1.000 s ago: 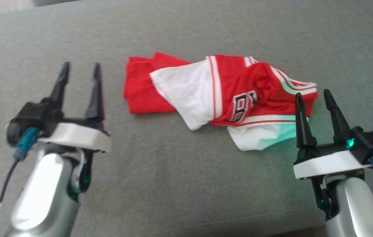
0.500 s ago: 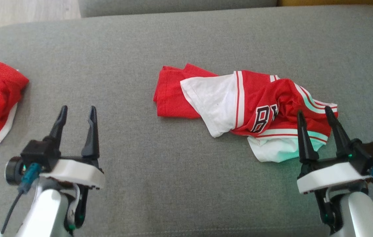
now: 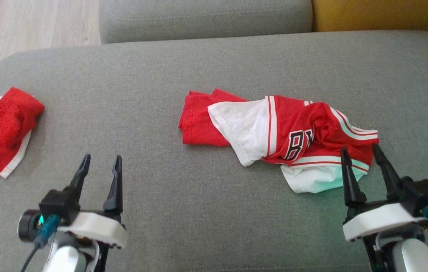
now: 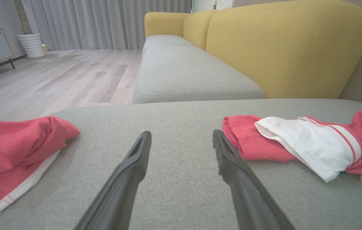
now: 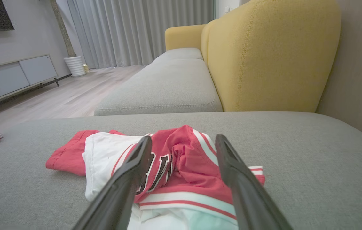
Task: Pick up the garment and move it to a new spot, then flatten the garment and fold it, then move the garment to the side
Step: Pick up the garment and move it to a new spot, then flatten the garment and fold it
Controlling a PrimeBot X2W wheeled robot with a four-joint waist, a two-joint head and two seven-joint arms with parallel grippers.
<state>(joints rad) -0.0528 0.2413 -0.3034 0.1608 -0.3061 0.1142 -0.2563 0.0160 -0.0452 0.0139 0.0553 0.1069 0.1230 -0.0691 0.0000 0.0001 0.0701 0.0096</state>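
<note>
Now | garment [image 3: 282,136] crumpled on grey cushion [image 3: 199,211] | left fingers [image 3: 115,181] wide apart | right fingers [image 3: 349,177] wide, near garment

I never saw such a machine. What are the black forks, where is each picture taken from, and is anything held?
It is a two-armed robot; the black forks are its grippers. One picture looks down from its head: the left gripper and the right gripper stand open and hold nothing. The other two come from wrist cameras, looking along each gripper. On the grey sofa cushion lies a crumpled red and white jersey, its near edge by the right gripper. A second red garment lies at the far left.
</note>
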